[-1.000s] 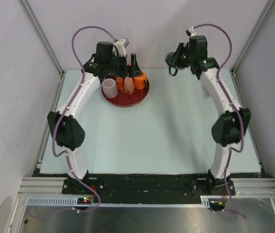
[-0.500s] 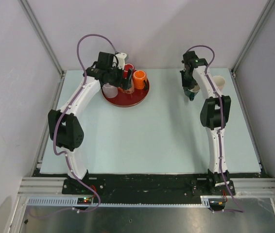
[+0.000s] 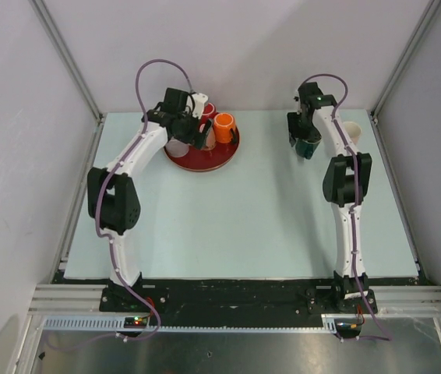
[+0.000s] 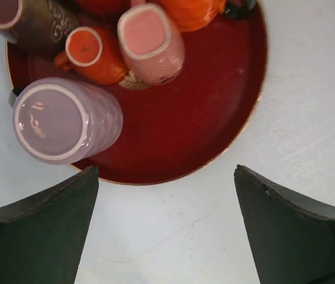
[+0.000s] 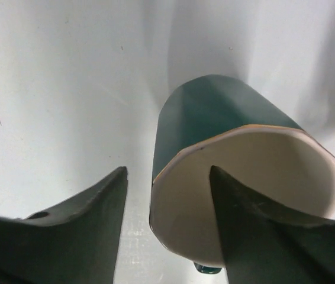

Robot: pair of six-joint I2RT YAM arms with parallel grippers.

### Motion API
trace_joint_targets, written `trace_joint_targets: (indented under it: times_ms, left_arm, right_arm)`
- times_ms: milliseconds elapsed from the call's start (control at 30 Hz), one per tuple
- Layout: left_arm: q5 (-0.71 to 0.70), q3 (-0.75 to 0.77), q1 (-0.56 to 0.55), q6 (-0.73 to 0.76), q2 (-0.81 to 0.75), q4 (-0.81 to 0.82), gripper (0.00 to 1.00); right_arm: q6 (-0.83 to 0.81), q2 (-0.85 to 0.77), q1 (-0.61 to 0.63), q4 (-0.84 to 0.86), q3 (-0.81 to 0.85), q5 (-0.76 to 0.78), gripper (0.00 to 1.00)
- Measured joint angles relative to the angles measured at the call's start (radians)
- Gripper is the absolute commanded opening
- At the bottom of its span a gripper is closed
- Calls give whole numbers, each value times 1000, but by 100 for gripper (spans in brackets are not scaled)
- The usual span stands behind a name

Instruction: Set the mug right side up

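The dark green mug (image 5: 215, 112) with a cream inside stands on the table, its mouth facing up toward the right wrist camera. My right gripper (image 5: 167, 171) is open astride its rim. One finger (image 5: 256, 236) is inside the mug, and the other finger (image 5: 79, 231) is outside with a gap to the wall. From above, the right gripper (image 3: 306, 144) and mug (image 3: 311, 148) are at the back right. My left gripper (image 4: 166, 171) is open and empty above the near edge of the red tray (image 4: 215, 118).
The tray (image 3: 205, 160) at the back left holds an upside-down lilac cup (image 4: 61, 121), a small orange cup (image 4: 90, 53), a pink cup (image 4: 150, 41), a dark mug (image 4: 31, 21) and an orange mug (image 3: 223, 125). A cream mug (image 3: 351, 130) stands right of the right arm.
The right arm brought the green mug down from the back onto the table, and its jaws have now opened off the rim. The left gripper shifted over the tray.
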Motion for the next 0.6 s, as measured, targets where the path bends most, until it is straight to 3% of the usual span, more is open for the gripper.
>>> trace_joint_targets:
  times_ms: [167,433,600]
  left_arm:
    - [-49,40,44,37,67,-9,100]
    - [-103,224,164,-63,186,5,100]
    - [-95,287,173,-155,287,11,100]
  right_arm:
    - [-2,-26,-9,18,-16,-34,96]
    - [-3,-203,14,50,-103,-57,99]
    - [-3,-281,29,55,-130,-51,99]
